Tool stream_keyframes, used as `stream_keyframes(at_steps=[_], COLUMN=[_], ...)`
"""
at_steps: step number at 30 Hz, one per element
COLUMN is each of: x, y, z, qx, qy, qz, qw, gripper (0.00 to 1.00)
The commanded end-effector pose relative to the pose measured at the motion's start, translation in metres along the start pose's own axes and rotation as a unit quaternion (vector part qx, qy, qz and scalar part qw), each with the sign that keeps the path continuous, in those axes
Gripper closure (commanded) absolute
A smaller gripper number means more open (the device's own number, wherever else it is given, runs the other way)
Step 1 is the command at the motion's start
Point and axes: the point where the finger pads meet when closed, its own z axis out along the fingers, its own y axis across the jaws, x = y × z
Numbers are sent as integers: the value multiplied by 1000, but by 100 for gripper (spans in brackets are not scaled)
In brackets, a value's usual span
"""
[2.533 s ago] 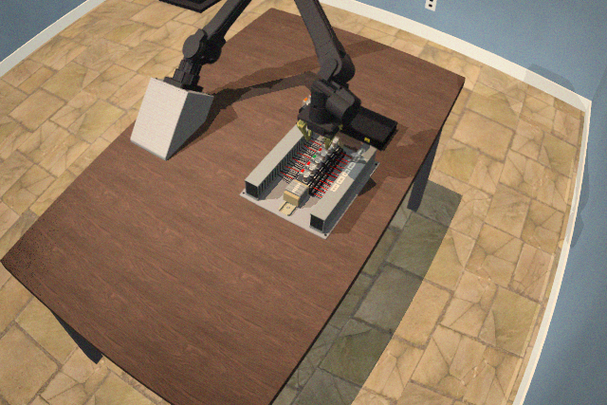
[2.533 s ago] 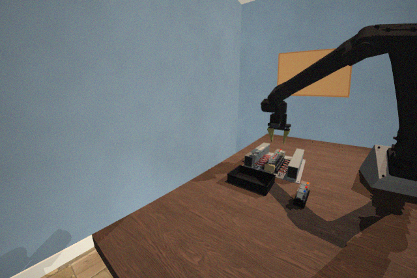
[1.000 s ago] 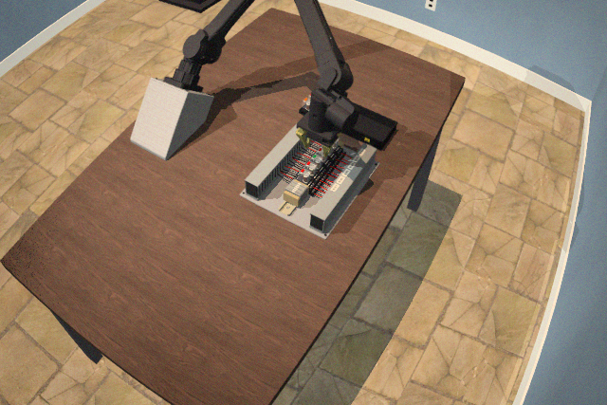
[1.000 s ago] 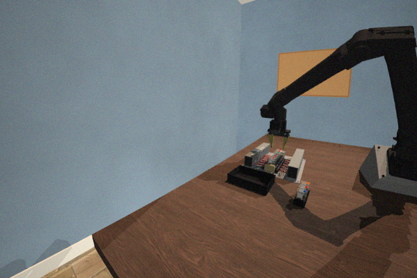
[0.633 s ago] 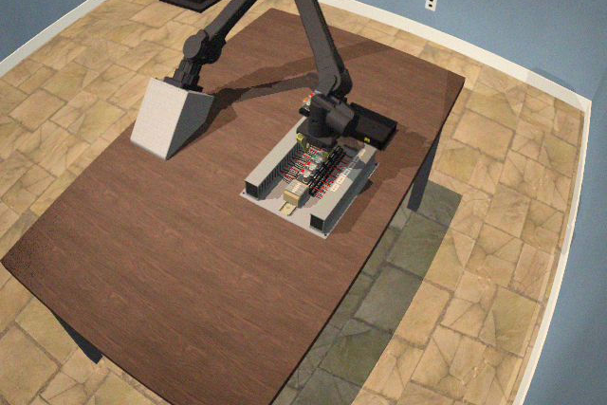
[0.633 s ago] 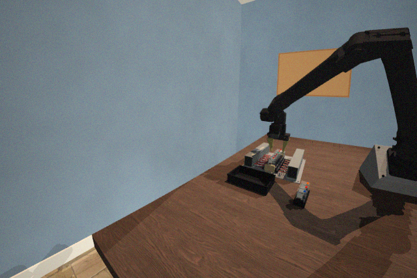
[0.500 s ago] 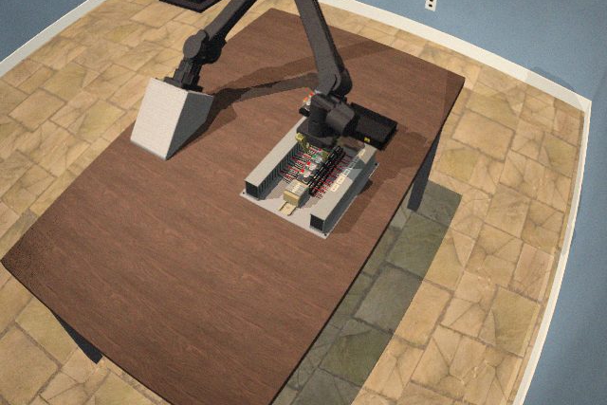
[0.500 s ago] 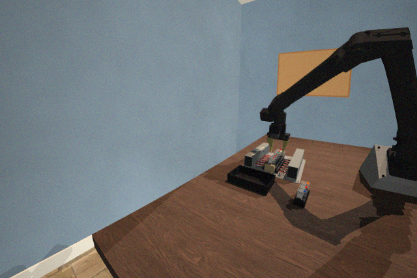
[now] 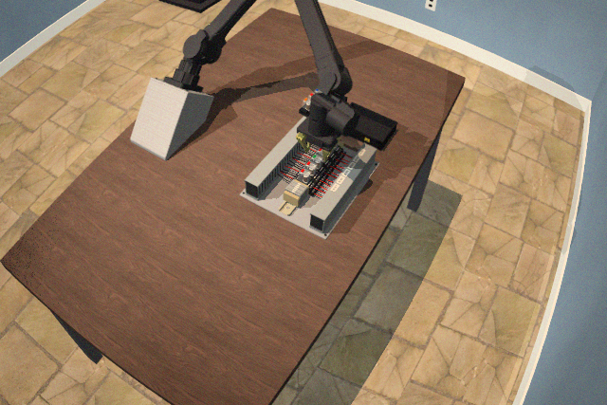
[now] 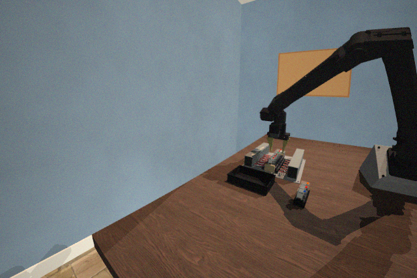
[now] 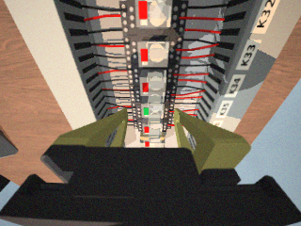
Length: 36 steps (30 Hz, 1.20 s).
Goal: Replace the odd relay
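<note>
Your gripper (image 9: 316,149) (image 10: 277,151) (image 11: 150,112) is parted, with nothing grasped between its two olive fingers. It points down over the relay row, and in the wrist view its fingertips appear on either side of the relay with the green test button (image 9: 317,159) (image 11: 155,111). You can't tell from these views whether either fingertip touches that relay.

The green-button relay is the odd one, and it stands in the row. You see red-button relays on both sides of it, including this one (image 11: 157,53) farther up the wrist view. All these buttons lie toward the left of their relays there. Red and black wires run from the sockets toward the slotted wiring ducts (image 9: 274,165) (image 10: 297,163) on the mounting plate (image 9: 289,216) (image 10: 301,173). Your labels K32, K33, K34 and K35 are readable along the right-hand side.

Your spare relays (image 10: 301,193) stand together in a dark holder on the wooden table (image 9: 171,244) (image 10: 202,228) (image 11: 23,71), showing orange, red and blue buttons; the red-button spare is the match. From the top, the arm (image 9: 313,23) (image 10: 309,76) partly hides this group. Your black tray (image 9: 387,138) (image 10: 247,185) sits on the table beside the mounting plate, near the spares.
</note>
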Motion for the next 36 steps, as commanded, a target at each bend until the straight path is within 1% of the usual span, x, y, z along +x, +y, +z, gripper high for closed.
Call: stream_keyframes(at_steps=[1, 19, 28, 36], x=[2, 2, 7, 5], y=[-17, -18, -22, -15], z=[-16, -14, -17, -14], qx=[26, 24, 24, 18], qy=[3, 3, 2, 1], qz=[-8, -8, -6, -5], qw=[1000, 1000, 1000, 1000], gripper=[41, 41, 41, 41])
